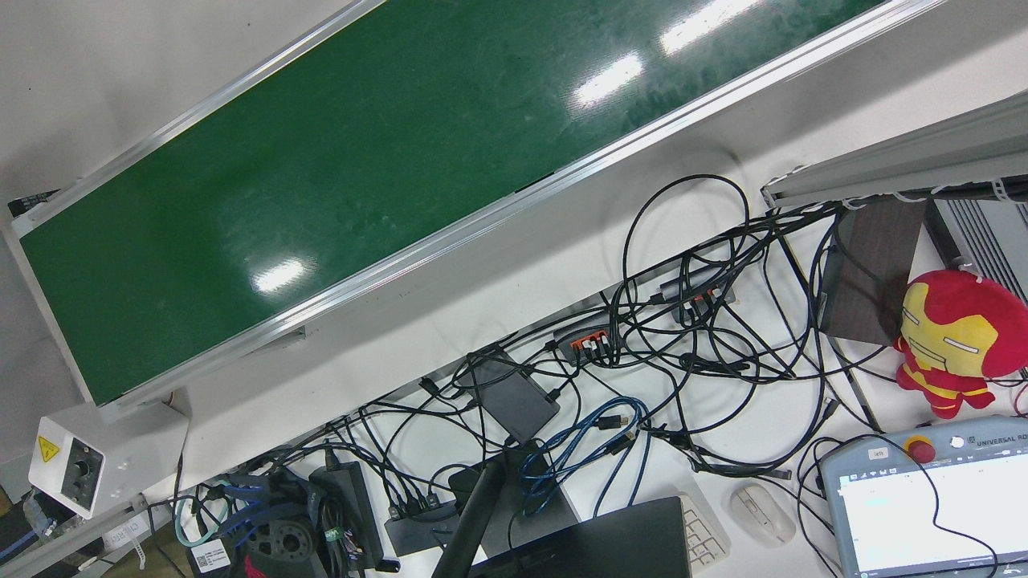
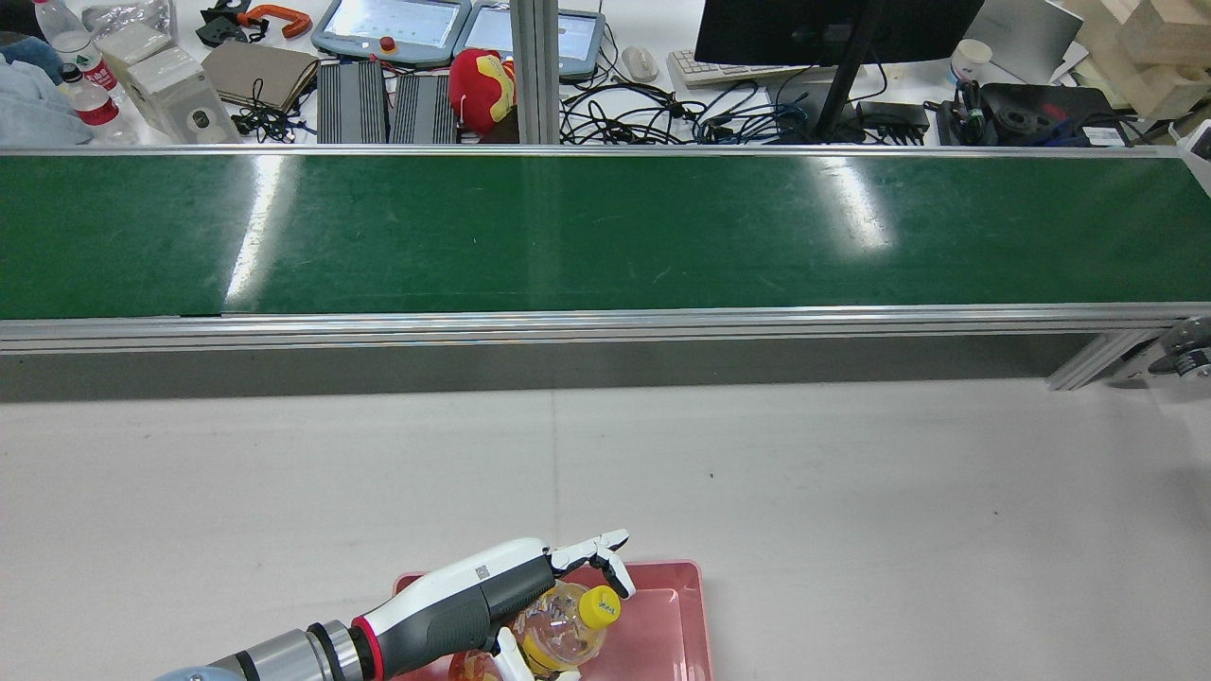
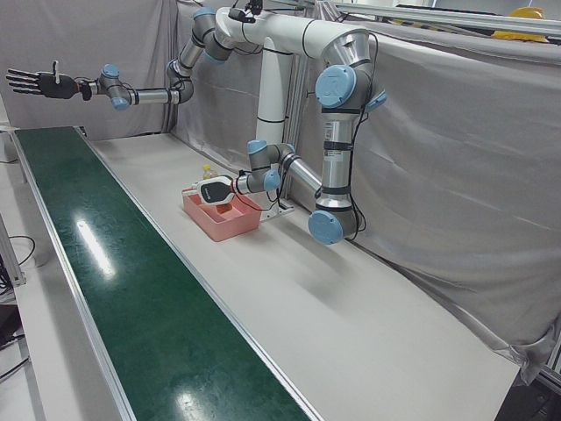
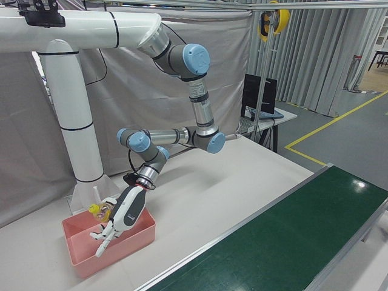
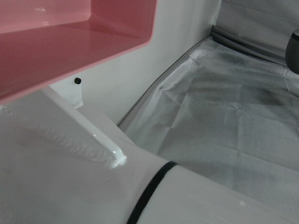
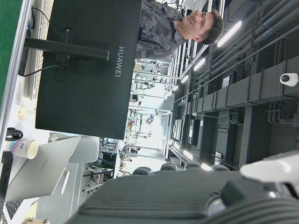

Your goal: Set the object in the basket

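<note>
Bright, even overhead light fills every view. White streaks of ceiling-lamp glare lie on the glossy green conveyor belt (image 2: 605, 232), strongest in the rear and front views. Shadows on the pale grey worktop (image 2: 851, 492) are soft and faint. The left hand view is close and softly blurred.

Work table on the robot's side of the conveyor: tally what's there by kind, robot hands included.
pink basket: 1
yellow-capped bottle: 1
robot hands: 2, the left robot hand over the basket and the right robot hand raised high
Total: 4
</note>
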Tool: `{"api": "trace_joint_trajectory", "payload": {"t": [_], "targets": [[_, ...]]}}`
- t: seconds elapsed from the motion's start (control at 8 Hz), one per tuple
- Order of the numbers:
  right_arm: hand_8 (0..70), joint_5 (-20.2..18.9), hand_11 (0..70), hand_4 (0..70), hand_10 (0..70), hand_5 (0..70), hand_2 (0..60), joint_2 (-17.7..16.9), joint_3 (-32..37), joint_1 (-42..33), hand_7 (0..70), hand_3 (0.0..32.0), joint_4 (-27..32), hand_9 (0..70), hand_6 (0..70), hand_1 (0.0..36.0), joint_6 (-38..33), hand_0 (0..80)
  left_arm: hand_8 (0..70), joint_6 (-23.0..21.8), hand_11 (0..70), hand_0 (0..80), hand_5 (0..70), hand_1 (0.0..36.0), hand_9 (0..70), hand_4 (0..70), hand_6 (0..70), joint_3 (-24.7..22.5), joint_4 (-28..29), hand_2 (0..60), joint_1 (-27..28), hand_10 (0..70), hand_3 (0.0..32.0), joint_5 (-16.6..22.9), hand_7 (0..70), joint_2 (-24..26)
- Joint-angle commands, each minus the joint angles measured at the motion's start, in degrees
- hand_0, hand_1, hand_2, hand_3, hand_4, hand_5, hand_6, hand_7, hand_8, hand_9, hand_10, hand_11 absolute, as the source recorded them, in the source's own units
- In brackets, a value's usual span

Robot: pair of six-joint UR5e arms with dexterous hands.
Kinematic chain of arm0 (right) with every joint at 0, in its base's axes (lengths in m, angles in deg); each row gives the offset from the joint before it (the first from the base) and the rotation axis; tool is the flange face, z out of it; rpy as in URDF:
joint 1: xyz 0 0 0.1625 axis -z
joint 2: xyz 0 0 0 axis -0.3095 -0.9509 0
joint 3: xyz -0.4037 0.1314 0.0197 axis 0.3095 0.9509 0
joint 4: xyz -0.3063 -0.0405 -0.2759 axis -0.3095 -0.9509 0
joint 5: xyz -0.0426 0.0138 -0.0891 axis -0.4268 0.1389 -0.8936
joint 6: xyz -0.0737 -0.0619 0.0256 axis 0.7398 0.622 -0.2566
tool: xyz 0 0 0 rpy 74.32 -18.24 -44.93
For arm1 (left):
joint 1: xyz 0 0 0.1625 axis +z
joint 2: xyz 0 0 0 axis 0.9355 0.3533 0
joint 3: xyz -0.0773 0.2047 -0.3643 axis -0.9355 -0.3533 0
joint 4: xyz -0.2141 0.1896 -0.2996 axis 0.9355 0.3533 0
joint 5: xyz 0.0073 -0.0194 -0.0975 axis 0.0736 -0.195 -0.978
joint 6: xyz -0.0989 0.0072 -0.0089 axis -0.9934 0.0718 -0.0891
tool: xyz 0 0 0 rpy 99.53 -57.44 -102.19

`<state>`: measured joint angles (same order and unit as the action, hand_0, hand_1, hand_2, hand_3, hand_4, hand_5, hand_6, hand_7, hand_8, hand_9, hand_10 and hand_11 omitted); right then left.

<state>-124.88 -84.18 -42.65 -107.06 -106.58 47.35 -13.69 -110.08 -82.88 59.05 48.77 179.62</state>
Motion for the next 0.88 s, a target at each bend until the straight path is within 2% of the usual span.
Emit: {"api": "trace_joint_trajectory", "payload": {"t": [0.0, 0.12, 0.25, 0.38, 0.5, 0.62, 0.75], "targets": [[0.0, 0.00, 0.0, 0.0, 0.0, 0.0, 0.0, 0.00, 0.00, 0.00, 0.0, 0.0, -0.03, 0.0, 0.0, 0.0, 0.00, 0.0, 14.7, -0.59, 16.2, 69.4, 29.9, 18.9, 18.2, 2.1, 0.0, -0.35, 1.67, 0.0, -0.28, 9.3, 0.0, 0.10, 2.3, -1.25], [0.0, 0.00, 0.0, 0.0, 0.0, 0.0, 0.0, 0.00, 0.00, 0.00, 0.0, 0.0, 0.06, 0.0, 0.0, 0.0, 0.00, 0.0, 8.2, -0.68, 9.8, 79.5, 19.7, 16.6, 9.2, 0.2, 0.0, -0.43, 3.06, 0.0, -0.81, 4.7, 0.4, 0.36, 0.3, -1.34], [0.0, 0.00, 0.0, 0.0, 0.0, 0.0, 0.0, 0.00, 0.00, 0.00, 0.0, 0.0, 0.06, 0.0, 0.0, 0.0, 0.00, 0.0, 3.3, -0.77, 5.6, 80.0, 13.9, 14.8, 2.3, 0.0, 0.0, -0.61, 3.25, 0.0, -0.90, 1.7, 4.0, 0.45, 0.0, -1.25], [0.0, 0.00, 0.0, 0.0, 0.0, 0.0, 0.0, 0.00, 0.00, 0.00, 0.0, 0.0, 0.06, 0.0, 0.0, 0.0, 0.00, 0.0, 1.7, -0.77, 3.8, 80.0, 12.7, 13.3, 0.4, 0.0, 0.0, -0.87, 3.25, 0.0, -1.16, 0.5, 6.6, 0.45, 0.0, -1.25], [0.0, 0.00, 0.0, 0.0, 0.0, 0.0, 0.0, 0.00, 0.00, 0.00, 0.0, 0.0, -0.03, 0.0, 0.0, 0.0, 0.00, 0.0, 1.0, -1.03, 2.3, 80.0, 12.0, 13.7, 0.0, 0.0, 0.0, -1.66, 3.25, 0.0, -2.12, 0.0, 7.2, 0.54, 0.0, -1.25], [0.0, 0.00, 0.0, 0.0, 0.0, 0.0, 0.0, 0.00, 0.00, 0.00, 0.0, 0.0, 0.06, 0.0, 0.0, 0.0, 0.00, 0.0, 0.6, -3.65, 1.6, 80.0, 11.9, 13.1, 0.0, 0.0, 0.0, -2.71, 2.73, 0.0, -4.39, 0.0, 7.6, 0.54, 0.0, -1.34], [0.0, 0.00, 0.0, 0.0, 0.0, 0.0, 0.0, 0.00, 0.00, 0.00, 0.0, 0.0, -0.03, 0.0, 0.0, 0.0, 0.00, 0.0, 0.2, -5.76, 1.0, 80.0, 12.9, 12.7, 0.0, 0.0, 0.0, -3.76, 1.86, 0.0, -7.37, 0.0, 6.4, 0.72, 0.0, -1.34]]}}
